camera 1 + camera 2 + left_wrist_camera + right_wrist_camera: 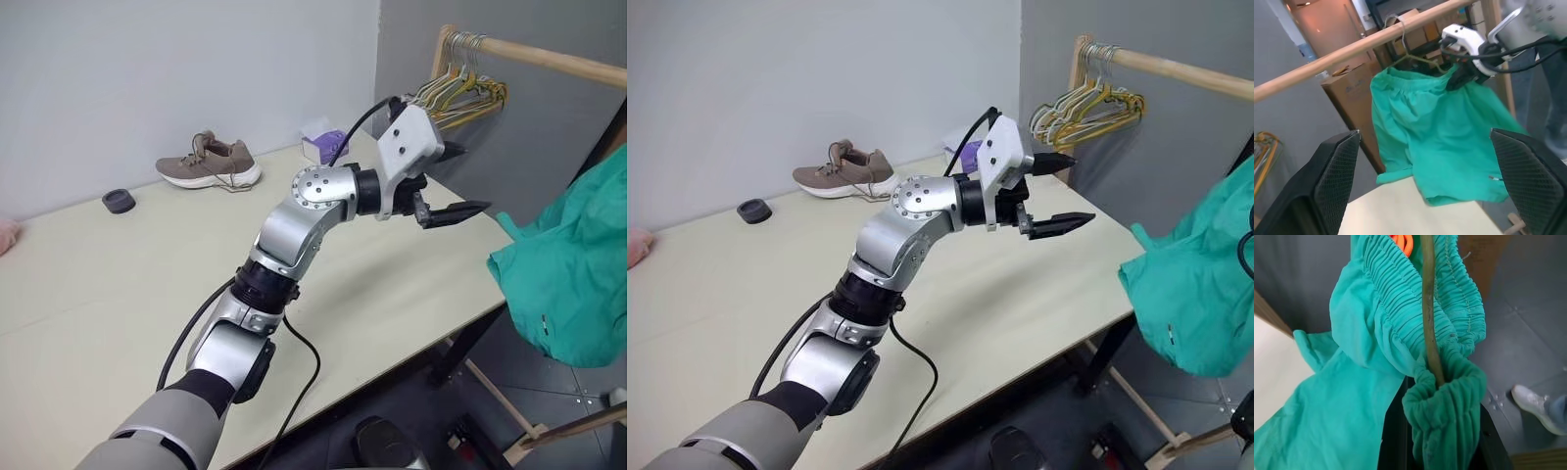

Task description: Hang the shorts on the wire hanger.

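1. Shorts [1444, 132]: teal fabric, hanging in the air beyond the table's right edge, below the wooden rail [1352, 51]; lower hem brushes the table's corner in the left wrist view.
2. Wire hanger [1429, 318]: olive-bronze wire, hook over the rail, its wire running through the gathered waistband.
3. Right gripper [1462, 78]: pressed together, pinching the bunched waistband against the hanger wire at the shorts' upper corner.
4. Left gripper [446, 191]: fingers spread wide, empty, held level above the table's right edge, aimed toward the shorts, well apart from them.
5. Step in hand, by judgement: the shorts are partly on the hanger, one side held up by the right gripper. Next move calls for the left gripper to reach the loose waistband and draw it over the hanger's free shoulder.
6. Containers: purple tissue box [324, 145], far edge of the table, white tissue showing; small dark dish [119, 201], contents not discernible.
7. Shoe [209, 164]: far edge.
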You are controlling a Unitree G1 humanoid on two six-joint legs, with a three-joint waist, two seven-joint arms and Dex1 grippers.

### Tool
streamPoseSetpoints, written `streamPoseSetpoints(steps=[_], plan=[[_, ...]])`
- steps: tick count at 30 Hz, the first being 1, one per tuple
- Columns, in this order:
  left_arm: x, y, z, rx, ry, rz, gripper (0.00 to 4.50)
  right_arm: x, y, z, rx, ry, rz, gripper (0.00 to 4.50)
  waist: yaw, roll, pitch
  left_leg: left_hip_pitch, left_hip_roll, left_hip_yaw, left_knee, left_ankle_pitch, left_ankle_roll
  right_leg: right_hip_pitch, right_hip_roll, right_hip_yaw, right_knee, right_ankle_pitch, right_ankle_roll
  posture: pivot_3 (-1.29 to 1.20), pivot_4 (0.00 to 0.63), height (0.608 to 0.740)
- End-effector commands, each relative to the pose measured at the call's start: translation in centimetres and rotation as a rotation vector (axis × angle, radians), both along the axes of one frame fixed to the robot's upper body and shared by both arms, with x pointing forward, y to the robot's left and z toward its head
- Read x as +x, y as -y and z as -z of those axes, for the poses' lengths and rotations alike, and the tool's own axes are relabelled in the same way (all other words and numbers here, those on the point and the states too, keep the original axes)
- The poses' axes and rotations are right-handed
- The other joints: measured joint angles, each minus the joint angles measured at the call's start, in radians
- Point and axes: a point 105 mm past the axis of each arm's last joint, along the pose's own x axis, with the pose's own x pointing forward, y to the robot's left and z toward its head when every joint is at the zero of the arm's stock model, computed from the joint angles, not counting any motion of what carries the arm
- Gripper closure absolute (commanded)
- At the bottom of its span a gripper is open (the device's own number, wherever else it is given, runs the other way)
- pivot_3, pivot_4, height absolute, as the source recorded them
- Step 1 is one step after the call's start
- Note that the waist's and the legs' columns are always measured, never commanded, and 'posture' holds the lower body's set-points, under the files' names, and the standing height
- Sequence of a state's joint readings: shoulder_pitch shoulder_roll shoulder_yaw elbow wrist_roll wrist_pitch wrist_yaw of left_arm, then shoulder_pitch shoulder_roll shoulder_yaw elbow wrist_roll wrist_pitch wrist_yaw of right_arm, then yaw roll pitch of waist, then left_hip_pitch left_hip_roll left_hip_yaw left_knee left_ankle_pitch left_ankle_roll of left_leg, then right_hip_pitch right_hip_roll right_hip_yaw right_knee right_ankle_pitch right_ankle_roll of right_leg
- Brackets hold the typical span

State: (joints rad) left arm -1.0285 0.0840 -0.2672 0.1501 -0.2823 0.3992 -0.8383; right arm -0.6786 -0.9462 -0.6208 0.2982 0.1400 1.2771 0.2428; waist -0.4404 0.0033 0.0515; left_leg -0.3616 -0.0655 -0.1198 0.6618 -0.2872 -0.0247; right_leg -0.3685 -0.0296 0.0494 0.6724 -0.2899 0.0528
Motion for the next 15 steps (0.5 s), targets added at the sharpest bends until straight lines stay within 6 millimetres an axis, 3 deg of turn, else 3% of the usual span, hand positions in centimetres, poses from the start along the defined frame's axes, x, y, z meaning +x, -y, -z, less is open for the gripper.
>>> streamPoseSetpoints(steps=[1,7,12,15], plan=[[-0.6,0.7,-2.2,-0.059,-0.038,0.040,0.04,0.5,0.9,-2.1,-0.025,0.033,0.011,4.50,0.000,0.002,0.002,0.000,0.000,0.001,0.000,0.000,0.000,0.000,0.000,0.001,0.000,0.000,0.000,-0.47,0.040,0.740],[-1.9,1.6,-3.6,-0.110,-0.100,0.119,0.04,1.2,1.1,-2.0,0.000,0.012,0.001,4.50,-0.001,0.002,0.002,0.004,0.000,0.013,-0.001,-0.001,0.002,0.001,0.000,0.009,0.000,-0.002,0.003,-0.46,0.032,0.740],[-1.8,1.5,-3.8,-0.124,-0.121,0.116,0.04,1.7,0.6,-2.1,0.007,0.020,-0.045,4.50,-0.002,0.002,0.003,0.009,0.000,0.017,-0.001,-0.003,0.005,0.004,0.000,0.018,-0.002,-0.002,0.007,-0.46,0.028,0.740],[-1.7,1.4,-3.6,-0.117,-0.120,0.111,0.00,1.6,0.5,-2.6,0.036,0.069,-0.048,3.60,-0.002,0.003,0.003,0.018,0.000,0.016,-0.001,-0.006,0.009,0.016,0.001,0.018,-0.011,-0.002,0.009,-0.46,0.019,0.740]])
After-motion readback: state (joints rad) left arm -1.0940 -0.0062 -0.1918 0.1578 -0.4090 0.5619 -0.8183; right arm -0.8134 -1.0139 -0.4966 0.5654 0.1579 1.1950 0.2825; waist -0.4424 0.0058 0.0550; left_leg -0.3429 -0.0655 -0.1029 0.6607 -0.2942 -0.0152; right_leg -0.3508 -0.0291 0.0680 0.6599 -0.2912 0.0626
